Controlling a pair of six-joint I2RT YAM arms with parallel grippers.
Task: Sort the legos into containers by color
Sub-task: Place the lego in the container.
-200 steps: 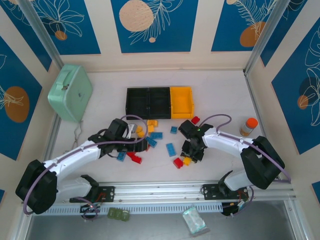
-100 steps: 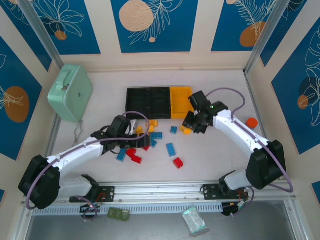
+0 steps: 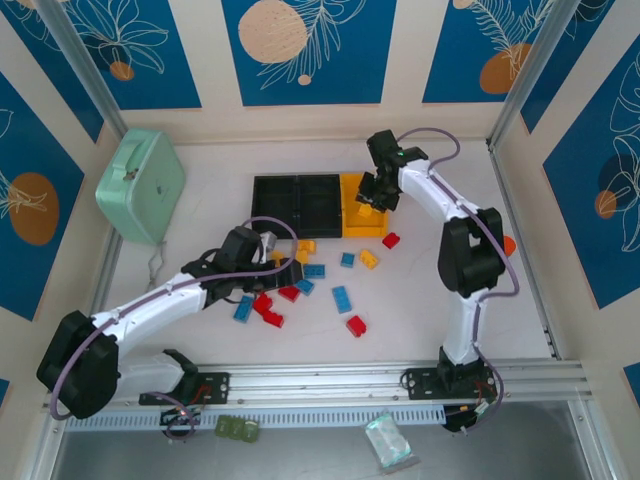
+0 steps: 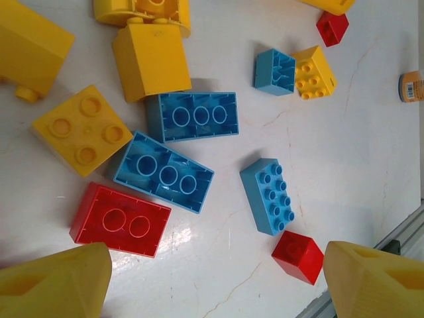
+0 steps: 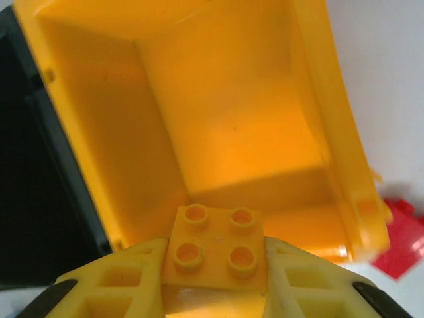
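Sorting barely begun
Right tool grips yellow brick over empty yellow bin; left tool released; legos unsorted at six o'clock.

Bright, even light from above casts short soft shadows on the worktop. Left wrist view shows white glare patches; right wrist close-up is soft, edges blurred.

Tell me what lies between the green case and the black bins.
Nothing. In the top view, the stretch of table between the green case and the black bins is bare white surface.
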